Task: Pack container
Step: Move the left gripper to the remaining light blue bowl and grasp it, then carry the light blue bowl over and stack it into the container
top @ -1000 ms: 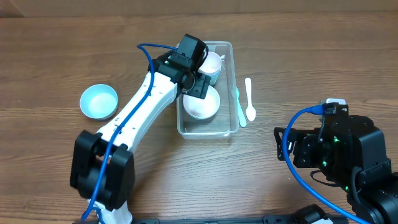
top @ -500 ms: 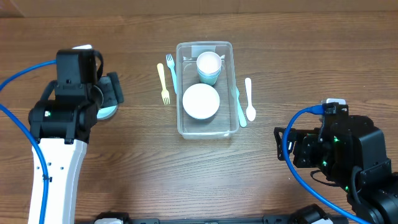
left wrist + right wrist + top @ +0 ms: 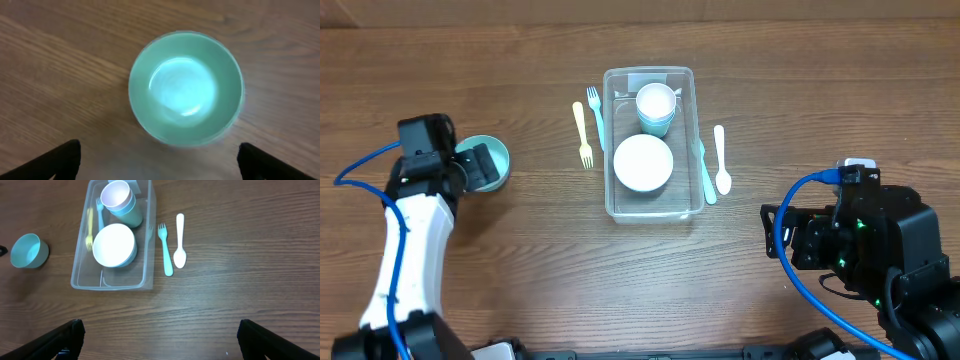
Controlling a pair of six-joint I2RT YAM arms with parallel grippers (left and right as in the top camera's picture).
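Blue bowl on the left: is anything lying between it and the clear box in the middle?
Yes. A yellow fork and a teal fork lie flat on the table just left of the box, between it and the bowl. Nothing stands between the open left tool and the bowl.

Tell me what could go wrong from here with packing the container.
The left fingers stand wide by the light-blue bowl; a pinch on its glossy rim may slip. The container is already nearly filled by the white bowl and cup, so this bowl might land tilted.
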